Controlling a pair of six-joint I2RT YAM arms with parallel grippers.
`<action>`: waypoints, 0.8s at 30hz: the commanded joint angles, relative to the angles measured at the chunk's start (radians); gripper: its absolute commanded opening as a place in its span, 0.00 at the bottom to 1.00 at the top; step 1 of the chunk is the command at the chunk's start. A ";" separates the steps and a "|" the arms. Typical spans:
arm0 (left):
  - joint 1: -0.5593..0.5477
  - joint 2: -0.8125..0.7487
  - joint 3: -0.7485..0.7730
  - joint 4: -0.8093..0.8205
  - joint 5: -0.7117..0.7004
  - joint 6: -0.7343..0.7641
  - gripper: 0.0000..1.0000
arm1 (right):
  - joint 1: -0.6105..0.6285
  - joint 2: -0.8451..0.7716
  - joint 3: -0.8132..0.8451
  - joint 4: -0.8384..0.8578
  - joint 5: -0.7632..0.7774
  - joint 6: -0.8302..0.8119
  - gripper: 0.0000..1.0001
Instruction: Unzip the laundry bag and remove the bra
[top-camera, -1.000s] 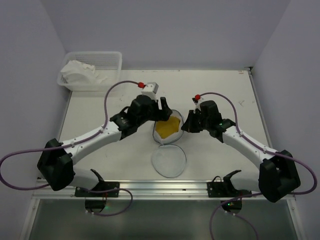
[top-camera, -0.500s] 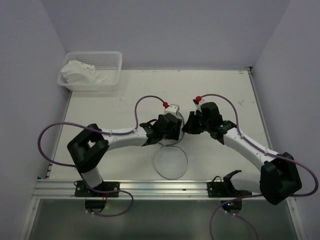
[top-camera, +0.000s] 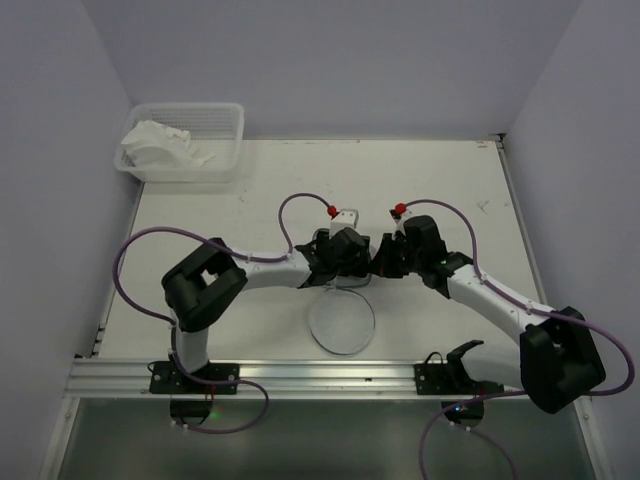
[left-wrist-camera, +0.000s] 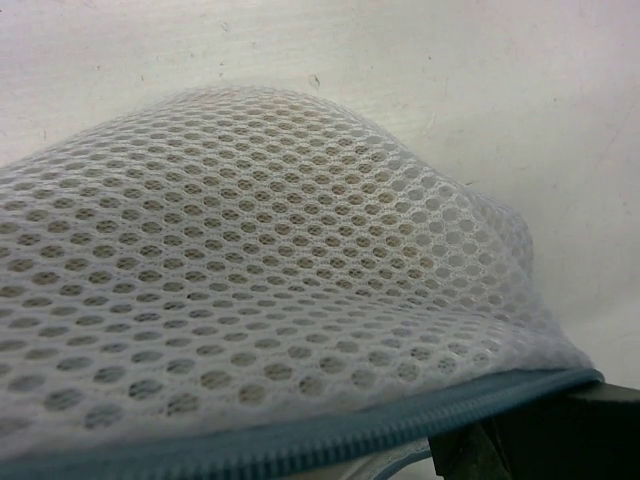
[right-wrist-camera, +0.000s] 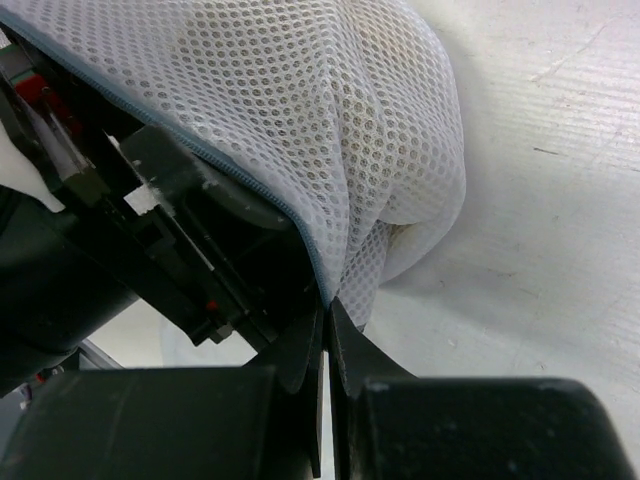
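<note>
Laundry bag (top-camera: 340, 322) sits mid-bench (top-camera: 200, 220), btwn the two arm ends. One round mesh half lies flat toward the near edge. The other is hidden from above under the wrists.

R arm (top-camera: 480, 290): the R wrist view shows its jaws pressed together on the edge of the domed half, right at the grey-blue zip rim (left-wrist-camera: 300, 445), w/ mesh bunched and draped above them. That pinch looks meant to hold the half up like a lid, so the other arm gets access underneath.

L arm (top-camera: 265, 270): its end is under that raised mesh. Dark hardware shows beneath the rim in the R wrist view. The L wrist cam sees only the dome close up, w/ the rim along the bottom. L jaws: spread wide, though only a dark corner shows.

Bra not plainly seen. A faint tan tint thru the mesh may be it, so prob. inside. Zip appears undone, so the step in hand is likely the reach-in. Risk: mesh slipping from the R pinch and dropping over the L end.

White basket (top-camera: 228, 118) w/ white cloth (top-camera: 160, 148) sits at the far-left corner, well apart, not involved.
</note>
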 joint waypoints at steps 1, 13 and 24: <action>0.012 -0.072 -0.075 0.054 -0.051 -0.051 0.88 | 0.005 -0.024 -0.003 0.049 -0.043 0.015 0.00; 0.014 -0.346 -0.195 0.141 0.015 -0.008 0.90 | 0.005 -0.021 -0.001 0.052 -0.037 0.015 0.00; 0.014 -0.258 -0.157 0.040 -0.160 -0.081 0.85 | 0.007 0.004 0.040 0.066 -0.108 0.031 0.00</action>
